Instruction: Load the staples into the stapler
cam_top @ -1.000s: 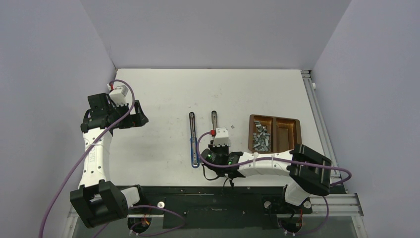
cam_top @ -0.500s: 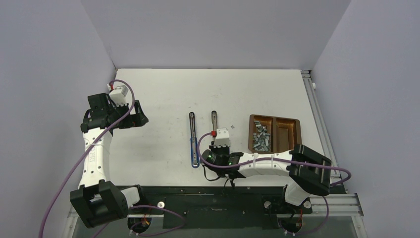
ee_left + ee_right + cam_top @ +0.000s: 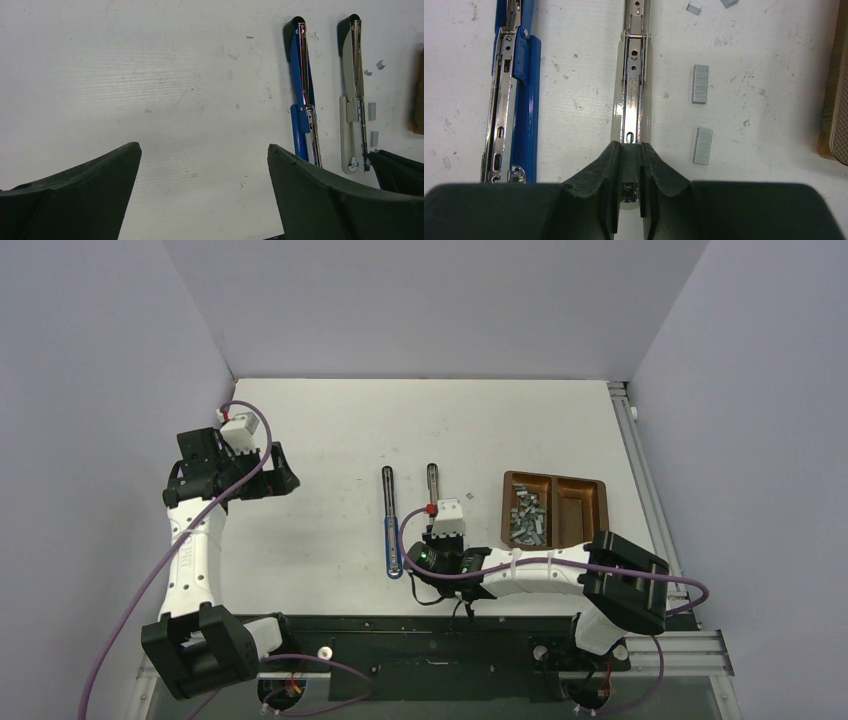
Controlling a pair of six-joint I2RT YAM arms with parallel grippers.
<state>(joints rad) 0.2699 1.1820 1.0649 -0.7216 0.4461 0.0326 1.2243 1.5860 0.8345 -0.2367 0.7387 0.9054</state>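
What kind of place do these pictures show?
Probably a robot lab bench: white table boxed in by plain walls, left arm and right arm bolted at its near edge, staples in a tray beside a blue stapler and grey stapler.

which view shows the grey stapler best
Right wrist: the grey stapler is close up, open channel sharp, the right hand holding a staple strip over it. Left wrist shows it whole but distant; top view, tiny and partly covered.

We see a white, scuffed bench (image 3: 320, 420) boxed in by plain pale lavender walls (image 3: 430, 300) on three sides, with an aluminium rail (image 3: 640, 465) along its right edge.
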